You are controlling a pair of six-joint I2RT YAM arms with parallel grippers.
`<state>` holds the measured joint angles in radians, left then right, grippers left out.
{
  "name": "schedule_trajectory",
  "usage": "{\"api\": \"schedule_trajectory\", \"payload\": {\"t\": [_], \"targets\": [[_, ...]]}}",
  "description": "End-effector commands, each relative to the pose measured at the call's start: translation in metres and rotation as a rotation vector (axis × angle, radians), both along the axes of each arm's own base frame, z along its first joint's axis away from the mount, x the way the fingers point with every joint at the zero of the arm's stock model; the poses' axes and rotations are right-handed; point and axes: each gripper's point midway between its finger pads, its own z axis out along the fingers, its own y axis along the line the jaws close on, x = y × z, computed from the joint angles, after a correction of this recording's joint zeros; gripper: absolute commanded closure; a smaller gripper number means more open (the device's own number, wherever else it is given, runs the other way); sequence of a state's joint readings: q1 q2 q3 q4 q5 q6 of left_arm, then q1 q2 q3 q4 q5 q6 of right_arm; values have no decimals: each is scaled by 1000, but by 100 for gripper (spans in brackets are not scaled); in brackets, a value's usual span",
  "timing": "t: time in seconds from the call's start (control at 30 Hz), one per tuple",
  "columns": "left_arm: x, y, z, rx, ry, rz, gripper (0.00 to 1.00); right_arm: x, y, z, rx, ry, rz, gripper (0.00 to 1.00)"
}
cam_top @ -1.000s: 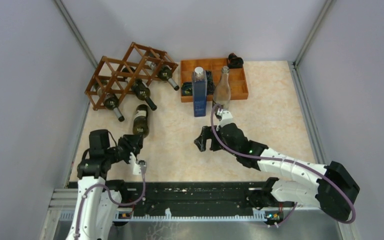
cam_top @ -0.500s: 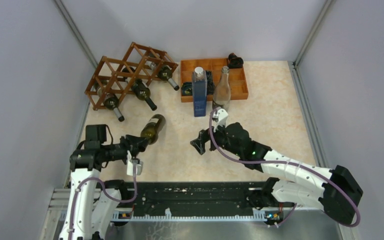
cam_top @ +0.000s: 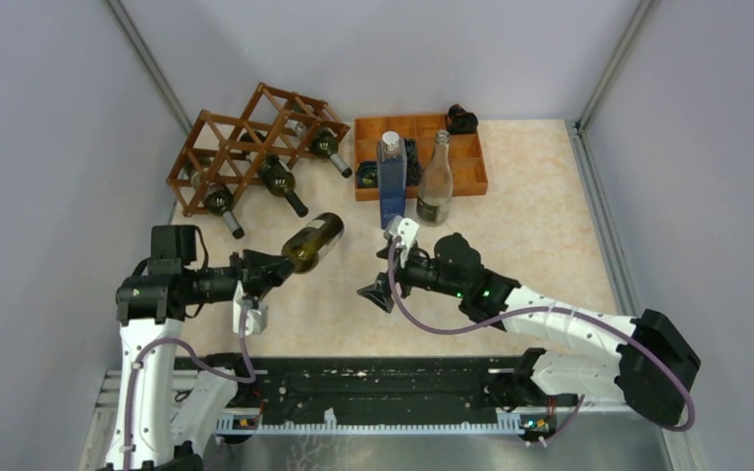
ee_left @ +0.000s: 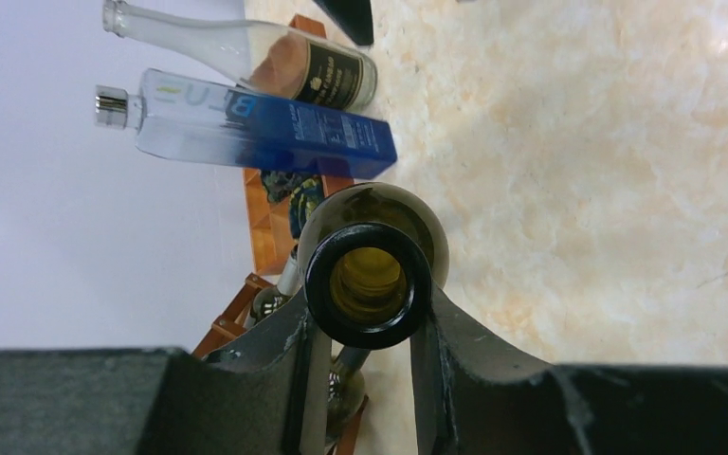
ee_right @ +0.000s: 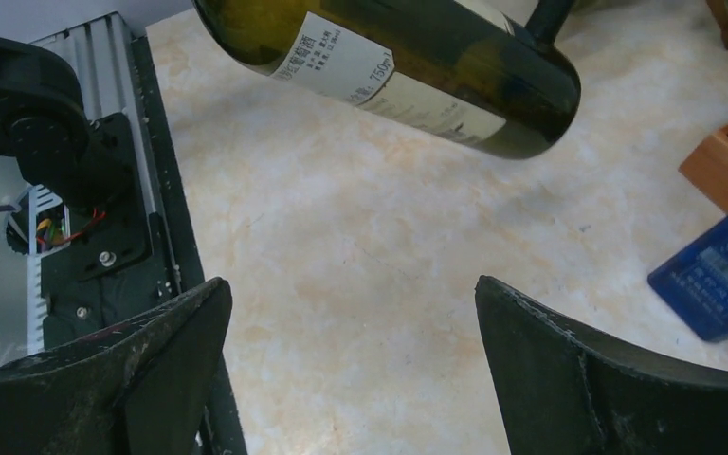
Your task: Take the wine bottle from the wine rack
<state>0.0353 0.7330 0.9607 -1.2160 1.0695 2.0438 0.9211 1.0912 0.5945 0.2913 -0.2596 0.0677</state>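
Observation:
The reddish-brown wine rack (cam_top: 251,145) stands at the back left with three dark bottles (cam_top: 280,183) lying in its cells. A dark green wine bottle (cam_top: 313,241) hangs above the table, off the rack, its base pointing right. My left gripper (cam_top: 273,266) is shut on its neck; in the left wrist view the bottle's mouth (ee_left: 368,284) sits between the fingers (ee_left: 289,346). My right gripper (cam_top: 374,294) stands wide open just right of the bottle, apart from it. The right wrist view shows the labelled bottle (ee_right: 389,66) above the empty gap of that gripper (ee_right: 351,303).
An orange-brown compartment tray (cam_top: 466,167) sits at the back centre. A blue square bottle (cam_top: 392,186) and a clear bottle (cam_top: 435,182) stand upright at its front edge. The black base rail (cam_top: 373,388) runs along the near edge.
The left gripper has raised the wine bottle off the table and swung its base to the right. The right gripper has moved left toward the bottle and opened wider.

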Motion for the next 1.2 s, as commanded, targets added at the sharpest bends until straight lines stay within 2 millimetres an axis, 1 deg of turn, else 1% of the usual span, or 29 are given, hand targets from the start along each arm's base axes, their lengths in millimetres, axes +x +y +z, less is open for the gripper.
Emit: {"api": "schedule_trajectory", "payload": {"t": [0.0,0.1,0.2,0.3,0.4,0.53,0.67,0.77,0.83,1.03,1.17], "targets": [[-16,-21,57,-186,10,-90,100,3,24,53,86,-190,99,1],[-22,-23,61,-229,133,-68,100,7,33,58,94,-202,115,1],[-25,-23,59,-247,210,-54,100,7,42,61,120,-207,142,1],[-28,-23,54,-251,293,-42,100,2,51,61,142,-211,180,1],[-27,-24,51,-276,387,-20,100,-6,60,58,146,-222,223,1],[-28,-26,47,-300,433,-25,100,-18,73,52,143,-218,295,1],[-27,-26,36,-298,461,-25,100,-33,84,51,173,-215,372,1],[-26,-26,29,-297,482,-23,100,-37,96,47,172,-207,403,1],[-25,-26,26,-304,505,-22,100,-35,105,46,178,-202,404,1],[-25,-27,17,-329,575,0,100,-13,131,33,210,-162,327,1],[-22,-27,14,-352,597,25,100,-12,149,31,228,-187,310,1]]}}
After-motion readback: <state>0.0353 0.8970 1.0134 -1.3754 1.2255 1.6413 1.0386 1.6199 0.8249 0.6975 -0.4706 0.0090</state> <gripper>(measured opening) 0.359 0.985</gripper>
